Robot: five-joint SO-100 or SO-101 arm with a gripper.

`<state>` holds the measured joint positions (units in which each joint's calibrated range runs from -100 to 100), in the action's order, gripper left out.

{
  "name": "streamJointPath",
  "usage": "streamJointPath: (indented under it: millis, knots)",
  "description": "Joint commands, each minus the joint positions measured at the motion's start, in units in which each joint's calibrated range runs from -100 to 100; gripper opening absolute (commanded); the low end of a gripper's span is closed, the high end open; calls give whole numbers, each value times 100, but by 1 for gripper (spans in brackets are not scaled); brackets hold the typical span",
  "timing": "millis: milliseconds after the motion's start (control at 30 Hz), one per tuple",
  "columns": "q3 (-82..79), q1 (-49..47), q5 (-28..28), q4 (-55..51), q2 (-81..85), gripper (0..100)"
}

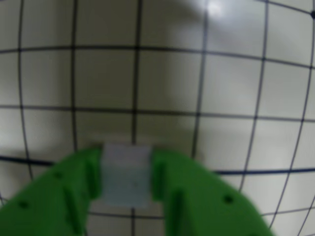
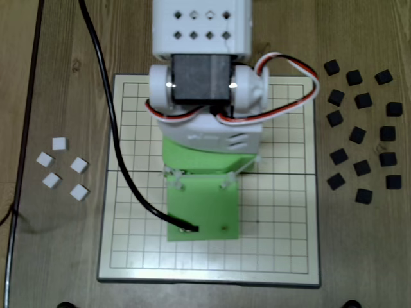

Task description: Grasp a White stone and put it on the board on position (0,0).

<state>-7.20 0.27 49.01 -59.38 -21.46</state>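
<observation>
In the wrist view my green gripper (image 1: 127,172) is shut on a white square stone (image 1: 126,174) and holds it above the grid lines of the board (image 1: 221,88). In the fixed view the arm hangs over the middle of the cream board (image 2: 282,212); the green gripper body (image 2: 202,205) hides the fingertips and the held stone. Several loose white stones (image 2: 61,168) lie on the wooden table left of the board.
Several black stones (image 2: 361,131) lie scattered on the table right of the board. A black cable (image 2: 115,135) runs from the top left across the board to the gripper. A dark strip (image 2: 26,154) runs down the table's left side.
</observation>
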Motion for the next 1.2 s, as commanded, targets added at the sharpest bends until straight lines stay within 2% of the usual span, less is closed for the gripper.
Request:
streamJointPath:
  millis: [0, 1167]
  knots:
    - [-34, 23, 39, 56, 200, 6]
    - [-24, 69, -127, 72, 429, 13]
